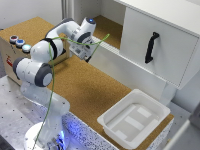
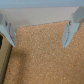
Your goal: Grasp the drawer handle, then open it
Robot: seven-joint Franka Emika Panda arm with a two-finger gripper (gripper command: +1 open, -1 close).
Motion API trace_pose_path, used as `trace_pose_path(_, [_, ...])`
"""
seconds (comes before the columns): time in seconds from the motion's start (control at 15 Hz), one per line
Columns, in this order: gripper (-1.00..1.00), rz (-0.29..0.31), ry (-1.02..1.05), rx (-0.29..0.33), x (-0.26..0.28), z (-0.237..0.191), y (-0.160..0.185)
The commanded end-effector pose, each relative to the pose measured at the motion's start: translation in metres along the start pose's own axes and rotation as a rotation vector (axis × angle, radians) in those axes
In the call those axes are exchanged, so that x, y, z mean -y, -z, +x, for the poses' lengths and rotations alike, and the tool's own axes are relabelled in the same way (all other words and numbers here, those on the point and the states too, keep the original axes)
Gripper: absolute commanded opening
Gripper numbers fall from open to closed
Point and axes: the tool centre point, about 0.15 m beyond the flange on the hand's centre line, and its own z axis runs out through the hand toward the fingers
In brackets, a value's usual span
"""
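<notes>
An open cabinet shelf sits at about one o'clock from the centre of the exterior view, with a long low white front panel running diagonally from eleven o'clock down toward four o'clock. Its brown cork-like floor (image 1: 107, 27) shows behind the panel.

The white arm (image 1: 47, 50) rises from its base (image 1: 47, 137) at seven o'clock and reaches toward the upper middle, where the gripper (image 1: 86, 56) hangs just beside the near face of the shelf's panel. From this view I cannot tell whether it touches the panel.

In the wrist view the two fingers (image 2: 7, 30) are spread wide, one at each side of the picture, with only cork board (image 2: 42, 57) between them and a pale band (likely the shelf front) across the far edge. Nothing is held.

A green cable (image 1: 52, 85) loops from the wrist down along the arm. To the right of the shelf, at two o'clock, stands a tall white door panel (image 1: 155, 42) with a black handle (image 1: 151, 47). A white plastic tray (image 1: 134, 119) rests on the cork at five o'clock, well apart from the gripper. At nine o'clock a box (image 1: 15, 50) carries round buttons (image 1: 20, 43).
</notes>
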Motion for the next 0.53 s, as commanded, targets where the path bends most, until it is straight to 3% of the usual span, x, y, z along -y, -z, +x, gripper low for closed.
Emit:
trace_pose_path(0.0, [1.0,-0.036,-0.104,-0.111,0.041,-0.027,-0.022])
trace_pose_path(0.47, [1.0,-0.116,-0.039,-0.09,0.084,-0.03,-0.035])
